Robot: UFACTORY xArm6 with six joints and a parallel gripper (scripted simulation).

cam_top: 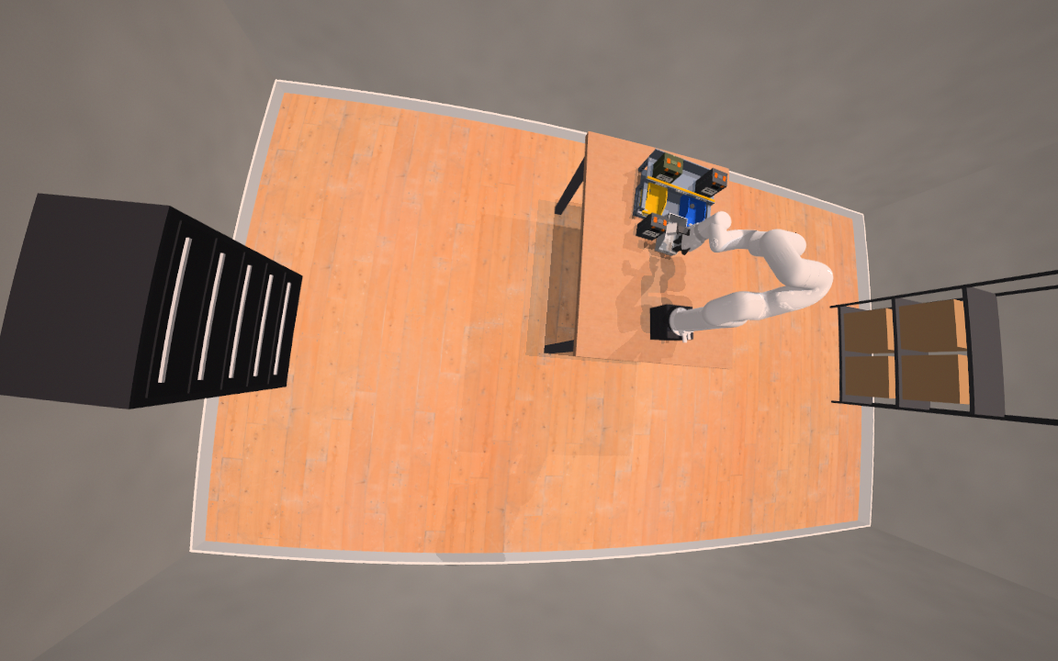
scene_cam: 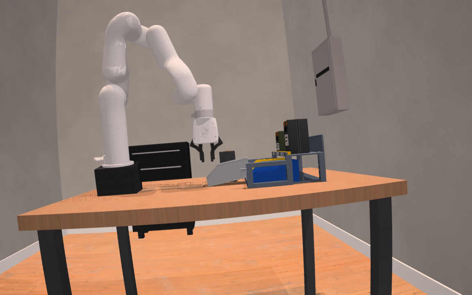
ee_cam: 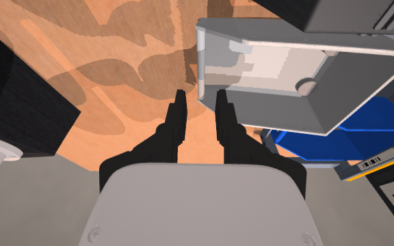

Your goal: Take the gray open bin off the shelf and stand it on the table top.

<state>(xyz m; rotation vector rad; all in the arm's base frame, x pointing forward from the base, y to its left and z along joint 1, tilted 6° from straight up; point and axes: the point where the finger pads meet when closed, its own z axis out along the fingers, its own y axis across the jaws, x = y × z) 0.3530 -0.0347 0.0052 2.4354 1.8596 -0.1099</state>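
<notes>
The gray open bin (scene_cam: 226, 171) is tilted: its low end rests on the table top and its high end leans on the front of the shelf (scene_cam: 289, 166). In the wrist view the gray bin (ee_cam: 286, 85) shows its inside, with a round part (ee_cam: 304, 86) in it. My gripper (scene_cam: 206, 158) hangs above the bin's low end, apart from it. In the wrist view the fingers stand a narrow gap apart with nothing between them; the bin's near corner lies below them. From above, the gripper (cam_top: 685, 238) is at the shelf's front.
A blue bin (scene_cam: 272, 171) and a yellow bin (cam_top: 656, 196) sit in the shelf. Black boxes (scene_cam: 295, 135) stand on top of the shelf, and a smaller one (scene_cam: 226, 156) stands behind the gray bin. My black base (scene_cam: 117, 179) is at the table's left.
</notes>
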